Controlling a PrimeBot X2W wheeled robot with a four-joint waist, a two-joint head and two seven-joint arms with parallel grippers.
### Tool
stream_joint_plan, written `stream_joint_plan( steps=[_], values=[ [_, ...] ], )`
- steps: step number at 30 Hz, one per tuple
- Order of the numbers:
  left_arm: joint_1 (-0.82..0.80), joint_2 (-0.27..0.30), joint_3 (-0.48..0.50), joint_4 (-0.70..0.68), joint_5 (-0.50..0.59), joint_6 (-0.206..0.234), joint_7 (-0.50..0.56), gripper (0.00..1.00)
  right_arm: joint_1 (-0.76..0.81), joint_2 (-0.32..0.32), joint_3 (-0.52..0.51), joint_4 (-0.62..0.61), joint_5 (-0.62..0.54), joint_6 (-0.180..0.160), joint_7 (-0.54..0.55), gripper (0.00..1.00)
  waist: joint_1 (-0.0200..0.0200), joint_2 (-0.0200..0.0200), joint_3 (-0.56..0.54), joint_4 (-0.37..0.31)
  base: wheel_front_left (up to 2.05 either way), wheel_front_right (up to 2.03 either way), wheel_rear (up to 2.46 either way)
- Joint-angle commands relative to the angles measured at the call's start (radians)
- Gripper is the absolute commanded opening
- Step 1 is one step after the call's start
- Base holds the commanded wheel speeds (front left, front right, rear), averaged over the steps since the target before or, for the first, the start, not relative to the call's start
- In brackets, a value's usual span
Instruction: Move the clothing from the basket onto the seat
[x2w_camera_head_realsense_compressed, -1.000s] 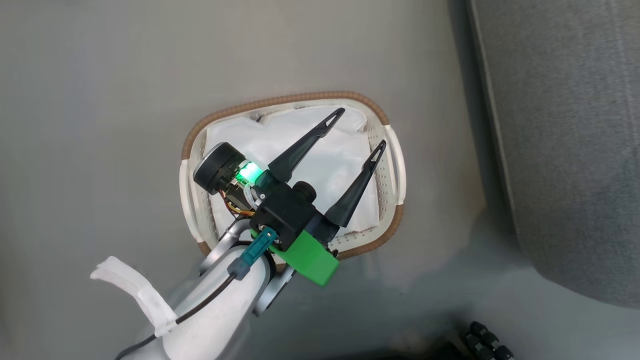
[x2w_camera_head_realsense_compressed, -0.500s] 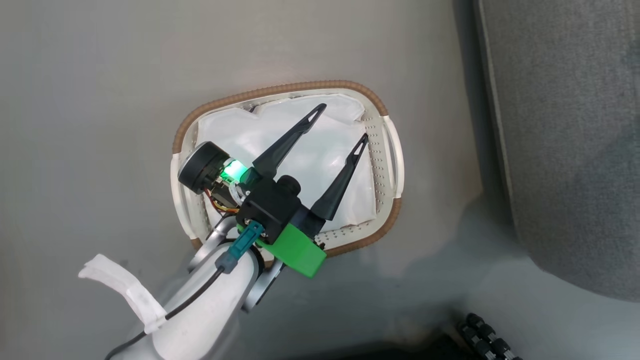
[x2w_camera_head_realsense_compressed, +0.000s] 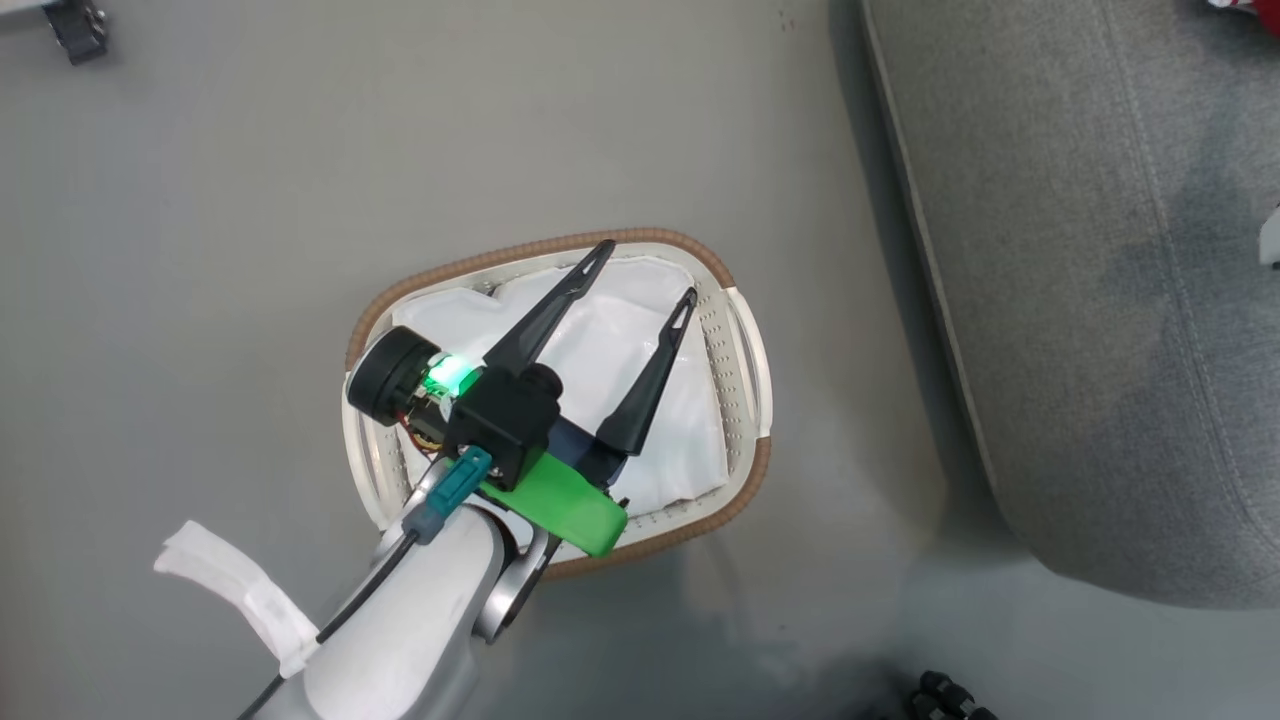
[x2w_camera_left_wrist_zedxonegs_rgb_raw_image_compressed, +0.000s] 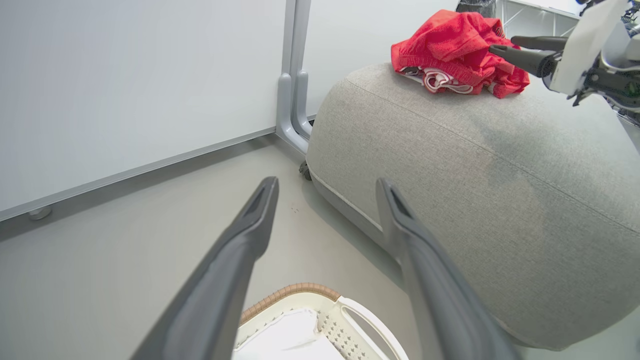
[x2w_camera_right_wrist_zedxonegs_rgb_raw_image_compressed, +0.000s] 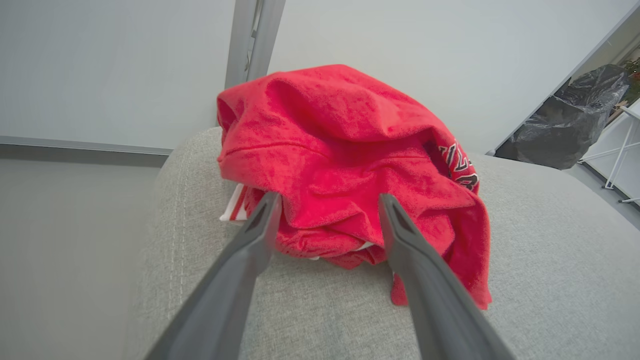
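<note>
One basket (x2w_camera_head_realsense_compressed: 560, 245) sits on the floor (x2w_camera_head_realsense_compressed: 200, 250) with a white liner (x2w_camera_head_realsense_compressed: 615, 345) inside. The left gripper (x2w_camera_head_realsense_compressed: 648, 270) hangs above it, fingers spread, empty. One red heap of clothing (x2w_camera_right_wrist_zedxonegs_rgb_raw_image_compressed: 350, 165) lies on the seat (x2w_camera_right_wrist_zedxonegs_rgb_raw_image_compressed: 550, 240); I can't count the garments. The right gripper (x2w_camera_right_wrist_zedxonegs_rgb_raw_image_compressed: 328, 197) is spread wide at the heap's near edge, gripping nothing. One black bag (x2w_camera_right_wrist_zedxonegs_rgb_raw_image_compressed: 565, 130) sits beyond.

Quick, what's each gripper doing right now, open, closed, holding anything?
Left gripper: open, empty, over the basket.
Right gripper: open, empty, fingertips at the clothing lying on the seat.
</note>
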Motion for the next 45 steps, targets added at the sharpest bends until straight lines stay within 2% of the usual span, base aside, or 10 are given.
stream_joint_plan(
  steps=[1,7,14,26,35,41,45],
  values=[
    [0.023,-0.002,0.012,0.014,-0.01,0.006,-0.011,1.0,0.029,-0.003,0.007,-0.007,0.008,-0.001,-0.004,1.0,0.0,0.0,-0.075,-0.004,0.0,0.0,0.0],
    [0.076,-0.029,0.061,0.068,-0.049,0.015,-0.03,1.0,0.091,-0.017,0.054,-0.026,0.03,-0.001,-0.005,1.0,0.0,0.0,-0.186,0.027,0.0,0.0,0.0],
    [0.173,-0.065,0.155,0.057,-0.066,0.012,-0.029,1.0,0.128,-0.009,0.116,-0.018,0.062,-0.001,-0.004,1.0,0.0,0.0,-0.312,0.087,0.0,0.0,0.0],
    [0.343,-0.101,0.329,0.059,-0.038,0.023,-0.028,1.0,0.251,0.113,0.174,-0.035,0.116,-0.001,-0.005,1.0,0.0,0.0,-0.472,0.19,0.0,0.0,0.0],
    [0.439,-0.114,0.425,0.078,-0.037,-0.004,-0.028,1.0,0.422,0.222,0.162,-0.117,0.134,-0.001,-0.005,1.0,0.0,0.0,-0.545,0.242,0.0,0.0,0.0],
    [0.487,-0.119,0.473,0.074,-0.028,-0.013,-0.028,1.0,0.533,0.246,0.211,-0.19,0.154,-0.001,-0.005,1.0,0.0,0.0,-0.579,0.248,0.0,0.0,0.0],
    [0.519,-0.12,0.499,0.071,-0.023,-0.015,-0.028,1.0,0.599,0.248,0.259,-0.228,0.214,-0.001,-0.005,1.0,0.0,0.0,-0.592,0.244,0.0,0.0,0.0]
  ],
)
